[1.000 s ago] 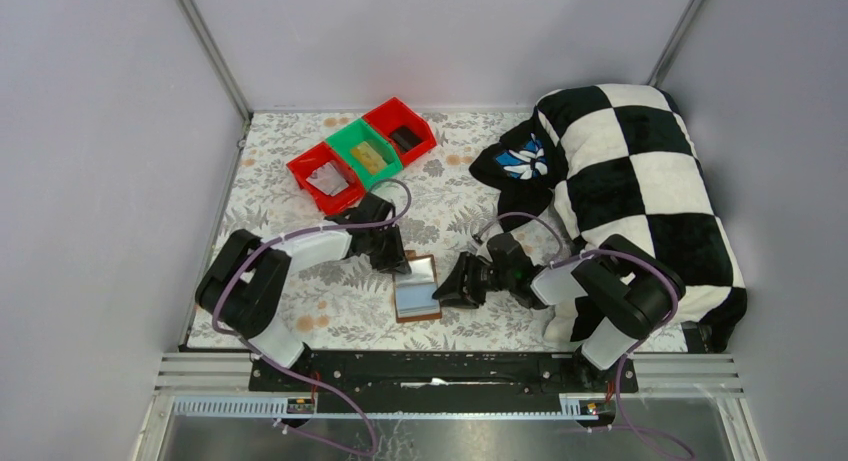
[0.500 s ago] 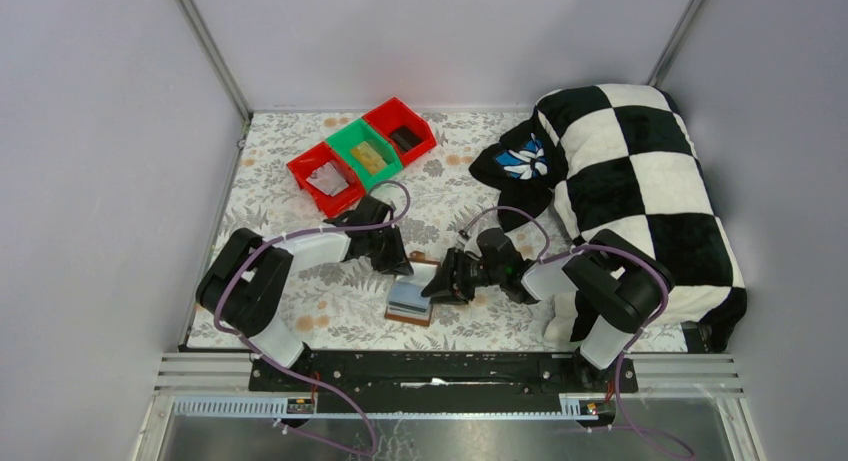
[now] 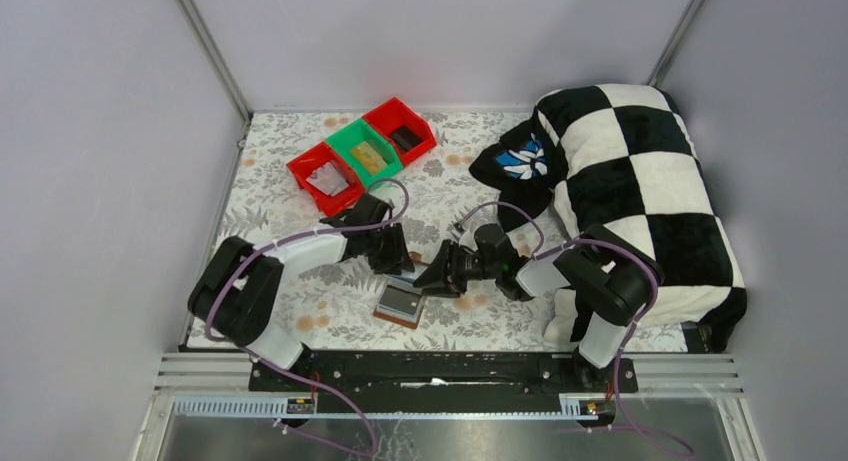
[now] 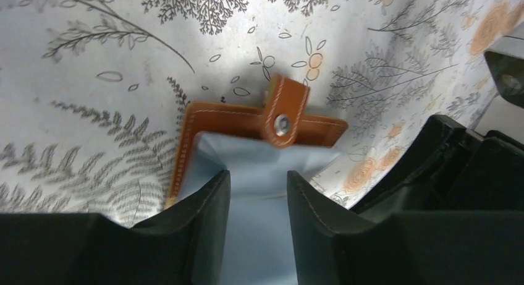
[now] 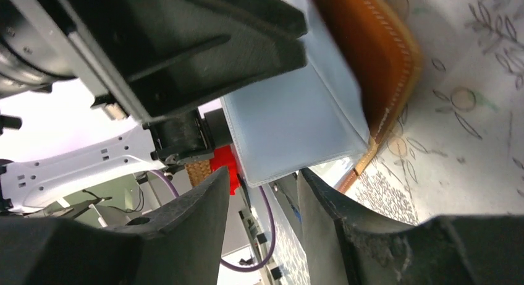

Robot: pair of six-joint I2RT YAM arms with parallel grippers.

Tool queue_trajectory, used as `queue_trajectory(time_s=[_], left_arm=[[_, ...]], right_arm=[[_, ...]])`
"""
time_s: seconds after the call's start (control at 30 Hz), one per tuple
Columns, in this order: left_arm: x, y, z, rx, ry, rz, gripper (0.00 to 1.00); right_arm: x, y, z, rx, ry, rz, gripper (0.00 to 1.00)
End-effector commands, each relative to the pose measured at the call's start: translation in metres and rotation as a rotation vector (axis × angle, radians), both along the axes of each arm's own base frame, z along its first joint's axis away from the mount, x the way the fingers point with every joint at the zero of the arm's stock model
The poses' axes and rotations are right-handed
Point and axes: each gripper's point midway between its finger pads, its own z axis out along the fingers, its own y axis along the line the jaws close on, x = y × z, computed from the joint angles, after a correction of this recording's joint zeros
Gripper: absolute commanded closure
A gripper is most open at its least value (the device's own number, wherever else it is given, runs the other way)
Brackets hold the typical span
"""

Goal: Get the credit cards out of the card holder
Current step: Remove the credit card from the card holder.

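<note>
The brown card holder (image 3: 400, 303) lies open on the floral cloth between my two grippers, grey pocket panels up. My left gripper (image 3: 398, 271) stands over its far edge. In the left wrist view its fingers straddle a grey panel (image 4: 257, 167), jaws apart, below the brown snap tab (image 4: 284, 109). My right gripper (image 3: 428, 279) reaches in from the right. In the right wrist view (image 5: 262, 217) its jaws are apart, just under the edge of a raised grey panel (image 5: 290, 118) and the brown cover (image 5: 371, 62). I cannot tell any card apart from the grey panels.
Red, green and red bins (image 3: 362, 153) stand at the back left. A black-and-white chequered blanket (image 3: 630, 181) and a dark cloth with a blue-white print (image 3: 520, 161) cover the right side. Metal rails border the near edge.
My right gripper has moved left onto the card holder. The card holder has slid a little left, one grey panel now raised. My left gripper has stayed nearly put.
</note>
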Motion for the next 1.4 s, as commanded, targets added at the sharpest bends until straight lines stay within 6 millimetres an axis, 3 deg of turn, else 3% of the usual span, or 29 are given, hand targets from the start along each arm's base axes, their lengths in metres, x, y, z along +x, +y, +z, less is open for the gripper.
queue_trajectory(time_s=[0.0, 0.2, 0.33, 0.43, 0.6, 0.8, 1.07, 1.37], left_arm=[[0.024, 0.008, 0.052, 0.043, -0.144, 0.019, 0.52], [0.048, 0.027, 0.107, 0.077, -0.280, 0.086, 0.29], [0.048, 0.044, 0.121, 0.083, -0.324, 0.125, 0.30], [0.036, 0.045, 0.111, 0.077, -0.293, 0.099, 0.34], [-0.006, 0.039, 0.078, -0.002, -0.124, 0.079, 0.39], [-0.043, 0.044, 0.058, -0.060, -0.050, 0.140, 0.49], [-0.077, 0.039, 0.033, -0.099, 0.071, 0.135, 0.58], [-0.094, 0.046, 0.012, -0.086, 0.127, 0.167, 0.62]], right_arm=[[0.019, 0.014, 0.012, 0.018, -0.090, -0.019, 0.48], [0.039, 0.019, 0.003, -0.039, -0.122, -0.052, 0.48], [0.055, 0.022, 0.002, -0.057, -0.144, -0.071, 0.47], [0.064, 0.018, 0.008, -0.064, -0.165, -0.087, 0.47], [0.056, 0.005, 0.003, -0.143, -0.199, -0.047, 0.49], [0.057, -0.007, -0.006, -0.266, -0.274, 0.022, 0.58], [0.070, 0.008, 0.002, -0.294, -0.312, 0.101, 0.67], [0.092, 0.023, -0.014, -0.337, -0.310, 0.119, 0.68]])
